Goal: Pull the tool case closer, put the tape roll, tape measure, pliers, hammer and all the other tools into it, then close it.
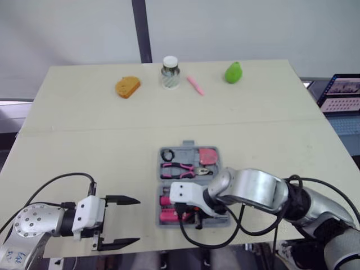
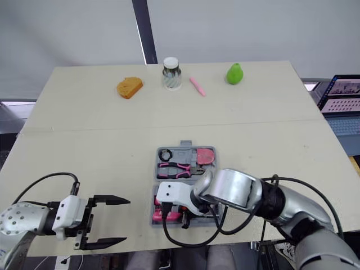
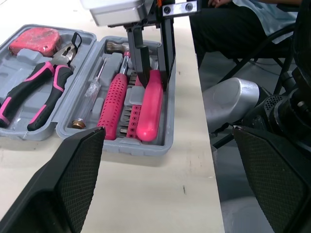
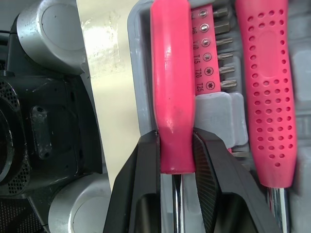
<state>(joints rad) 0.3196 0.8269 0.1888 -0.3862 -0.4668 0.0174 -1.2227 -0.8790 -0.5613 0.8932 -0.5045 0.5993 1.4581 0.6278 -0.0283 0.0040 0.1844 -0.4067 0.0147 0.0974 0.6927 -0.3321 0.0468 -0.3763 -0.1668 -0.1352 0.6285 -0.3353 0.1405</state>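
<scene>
The grey tool case lies open near the table's front edge. In it are a black tape roll, a pink tape measure, pink-handled pliers, a hammer with a dotted pink handle, a strip of bits and a smooth pink screwdriver. My right gripper hangs over the case's near half, its fingers shut on the end of the screwdriver handle, which lies in its slot. Left of the case, my left gripper stands open above the table with nothing in it.
Along the far edge lie an orange bread-like piece, a glass jar, a pink pen and a green pear. A laptop stands off the table's right side. The case sits close to the front edge.
</scene>
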